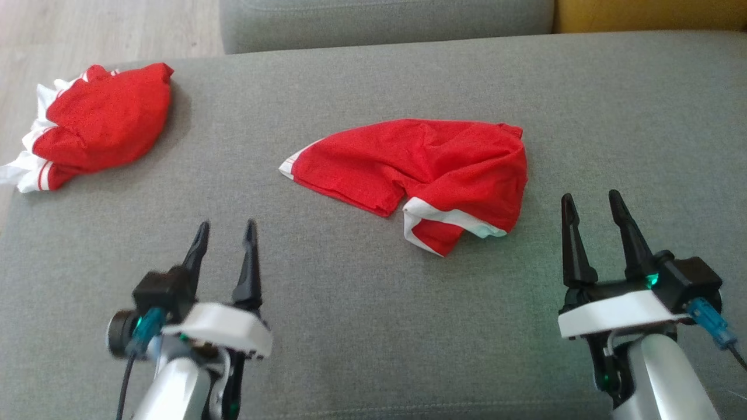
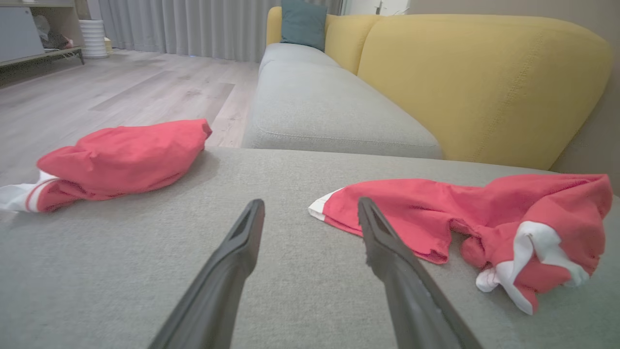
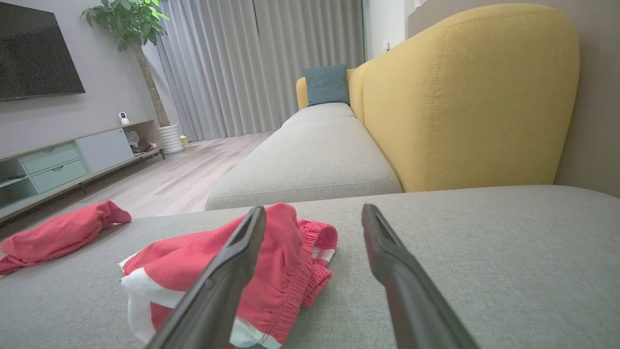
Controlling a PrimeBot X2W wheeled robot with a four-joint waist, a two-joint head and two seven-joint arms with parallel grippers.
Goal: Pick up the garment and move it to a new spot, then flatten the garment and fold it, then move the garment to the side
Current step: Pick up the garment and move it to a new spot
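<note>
A crumpled red garment with white trim lies in the middle of the grey cushion. It looks like shorts, one leg hem folded over at the front. My left gripper hovers open at the lower left, short of the garment's left corner. At the lower right my right gripper is open too, just right of the garment's waistband end. Neither gripper touches the cloth. In the wrist views both the left gripper and the right gripper have nothing between their fingers.
A second red and white garment lies bunched at the cushion's far left edge, partly hanging over. A grey sofa seat with a yellow backrest stands beyond the cushion. Wooden floor lies to the left.
</note>
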